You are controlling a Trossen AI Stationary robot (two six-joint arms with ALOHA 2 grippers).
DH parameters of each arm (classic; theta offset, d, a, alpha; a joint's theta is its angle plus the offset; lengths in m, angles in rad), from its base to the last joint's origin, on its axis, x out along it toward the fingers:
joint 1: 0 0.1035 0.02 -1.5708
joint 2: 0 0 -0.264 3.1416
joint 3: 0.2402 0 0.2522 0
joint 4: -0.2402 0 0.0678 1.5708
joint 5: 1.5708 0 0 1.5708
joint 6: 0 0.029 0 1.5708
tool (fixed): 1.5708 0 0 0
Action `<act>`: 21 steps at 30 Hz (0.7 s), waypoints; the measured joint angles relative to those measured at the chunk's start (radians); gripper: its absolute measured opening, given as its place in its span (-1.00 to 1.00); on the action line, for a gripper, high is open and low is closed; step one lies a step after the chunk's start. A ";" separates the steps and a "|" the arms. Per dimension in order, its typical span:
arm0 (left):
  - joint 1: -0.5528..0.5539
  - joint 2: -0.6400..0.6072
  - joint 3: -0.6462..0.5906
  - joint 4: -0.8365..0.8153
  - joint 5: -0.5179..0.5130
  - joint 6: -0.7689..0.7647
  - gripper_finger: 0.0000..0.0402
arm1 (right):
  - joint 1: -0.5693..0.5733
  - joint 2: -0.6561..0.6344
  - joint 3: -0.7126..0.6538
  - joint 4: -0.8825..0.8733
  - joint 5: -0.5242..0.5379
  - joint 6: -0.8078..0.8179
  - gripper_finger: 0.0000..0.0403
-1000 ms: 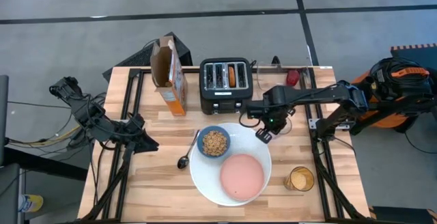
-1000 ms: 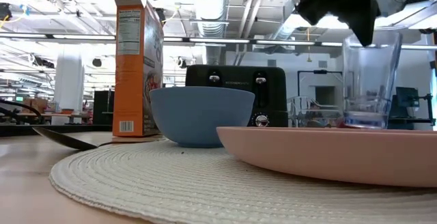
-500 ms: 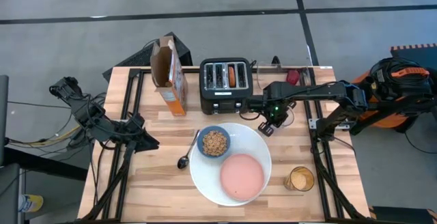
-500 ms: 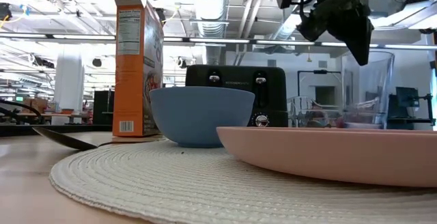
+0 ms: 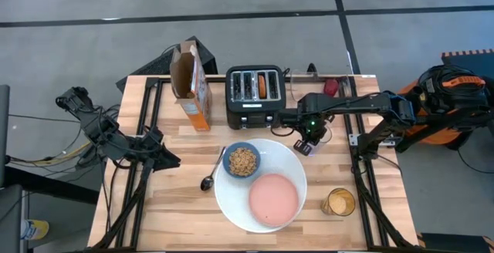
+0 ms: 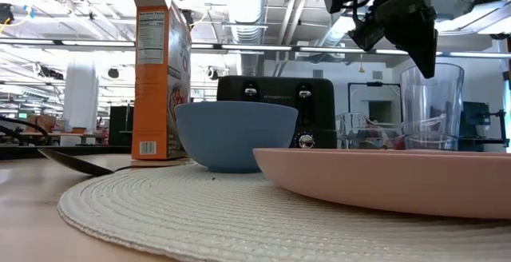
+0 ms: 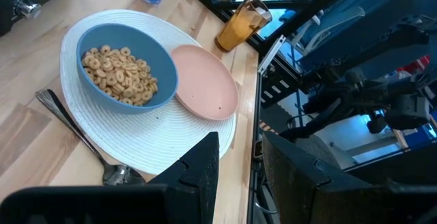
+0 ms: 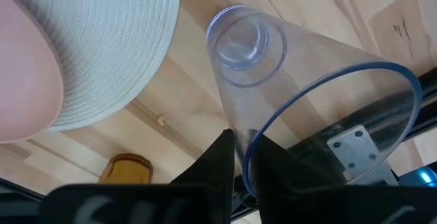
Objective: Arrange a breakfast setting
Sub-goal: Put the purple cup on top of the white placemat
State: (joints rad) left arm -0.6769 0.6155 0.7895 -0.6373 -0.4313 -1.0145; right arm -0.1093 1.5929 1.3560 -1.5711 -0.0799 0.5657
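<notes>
My right gripper (image 5: 307,143) is opening on the clear purplish tumbler (image 6: 431,106), just off the far right rim of the big white round plate (image 5: 231,203). On the plate are the small blue bowl (image 5: 241,161) of cereal and the pink saucer (image 5: 273,199). The metal spoon (image 5: 211,174) lies at the plate's left. The orange cereal box (image 5: 191,83) stands at the far left. The round toasted bread (image 5: 263,86) sticks out of a toaster slot. My left gripper (image 5: 166,160) waits open at the table's left edge. My right gripper is letting go of the tumbler's rim (image 8: 251,157), one finger inside the wall and one outside. The fingers (image 6: 425,54) come slanting down from above. The tumbler stands upright, mouth up; the saucer hides its base in the low view, so I cannot tell whether it rests on the table.
The black four-slot toaster (image 5: 255,97) stands at the far middle, close behind the gripper. An amber glass (image 5: 338,202) stands at the plate's near right. Bare wood lies at the near left and along the right side.
My right gripper has gone a little toward the far edge and down with the tumbler. The tumbler was tilted half a second ago and now stands upright and lower beside the plate.
</notes>
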 joint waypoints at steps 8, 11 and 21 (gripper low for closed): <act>0.000 0.000 0.000 0.000 0.000 0.000 -0.50 | 0.004 0.000 0.000 0.000 0.001 -0.002 -0.48; 0.000 0.000 0.000 0.000 0.000 0.000 -0.50 | 0.004 0.000 0.000 0.002 0.001 0.001 -0.40; 0.000 0.000 0.000 0.000 0.000 0.003 -0.50 | 0.010 0.000 0.000 0.005 -0.003 0.028 -0.09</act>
State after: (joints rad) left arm -0.6769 0.6155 0.7895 -0.6376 -0.4309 -1.0119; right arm -0.0991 1.5929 1.3560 -1.5660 -0.0830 0.5938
